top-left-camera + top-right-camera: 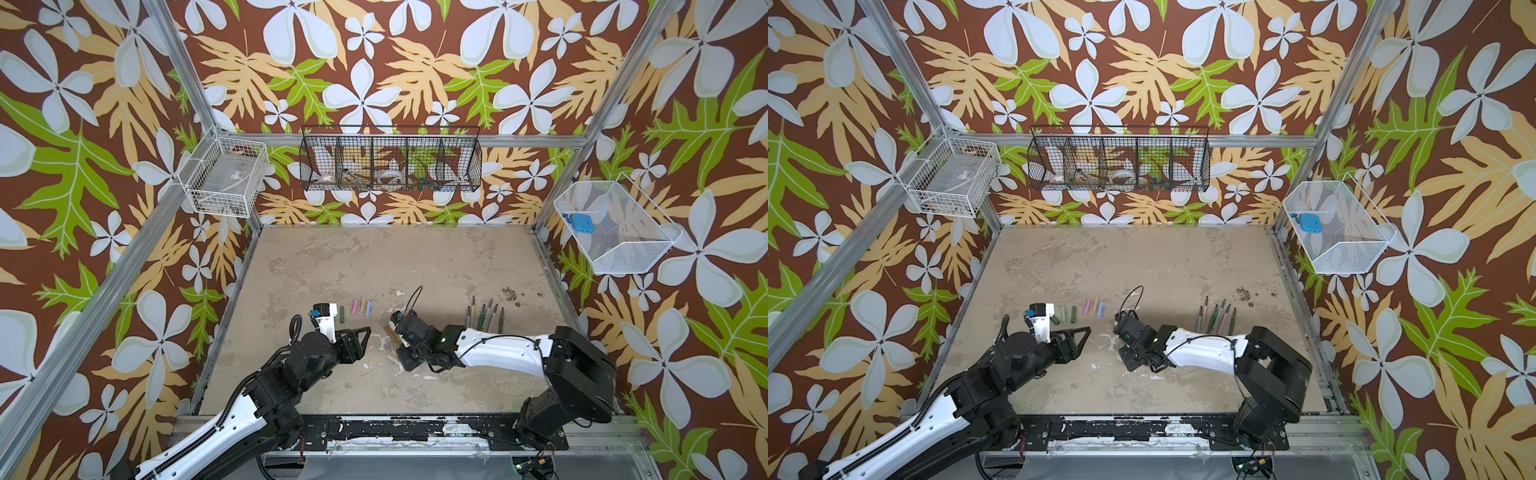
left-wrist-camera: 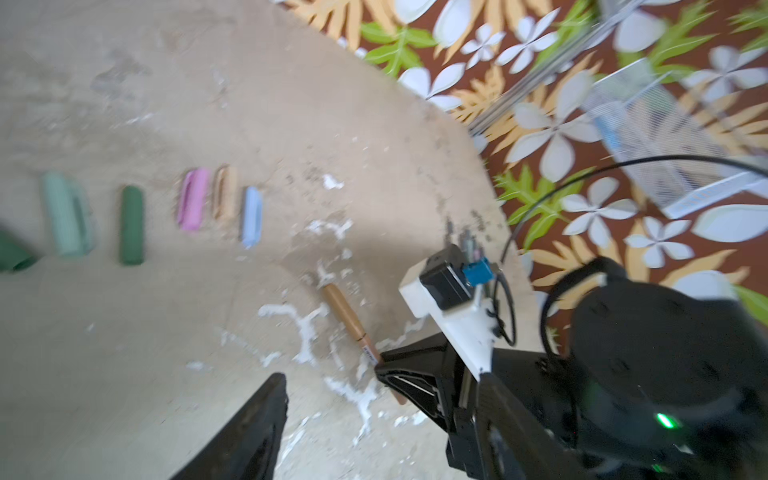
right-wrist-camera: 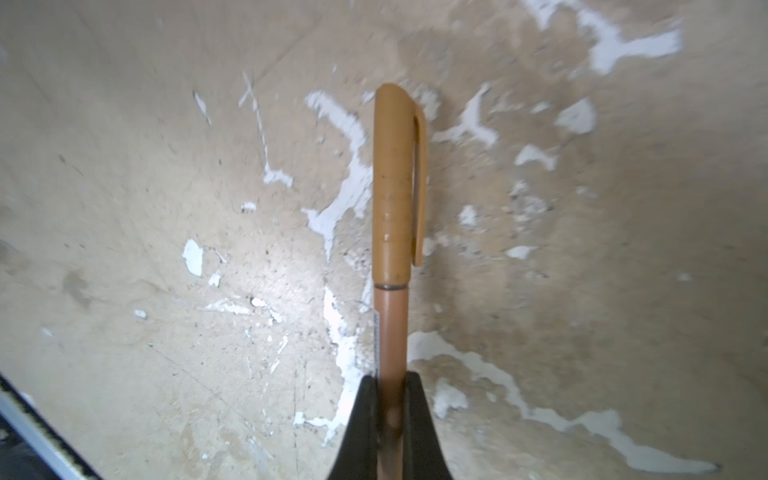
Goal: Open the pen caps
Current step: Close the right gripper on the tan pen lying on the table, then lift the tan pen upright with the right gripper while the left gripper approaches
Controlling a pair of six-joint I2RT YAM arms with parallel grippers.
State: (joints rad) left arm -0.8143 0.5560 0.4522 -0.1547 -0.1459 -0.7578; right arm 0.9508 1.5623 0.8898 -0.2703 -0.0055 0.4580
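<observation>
One cap remained to pull: the brown cap [image 3: 395, 183], seated on the brown pen [image 3: 390, 328] near the middle of the table [image 3: 145, 166]. The right gripper [image 3: 390, 384] was pinched tight on the barrel, well back from the cap's seam, with the capped end pointing left toward the left gripper [image 1: 362, 338]. Both of the left gripper's fingers [image 2: 253, 432] showed in its wrist view. They stood well apart with nothing against them, so the jaws looked spread and empty. Six loose caps lay in a row to the far left, from a dark green cap [image 2: 132, 226] to a light blue cap [image 2: 252, 216]. Bare pen bodies [image 1: 486, 318] lay to the right. The brown cap looked light, stiff and matte, likely a friction fit. A squeeze on its round body, clear of the thin clip, then a straight pull along the pen seemed safest.
</observation>
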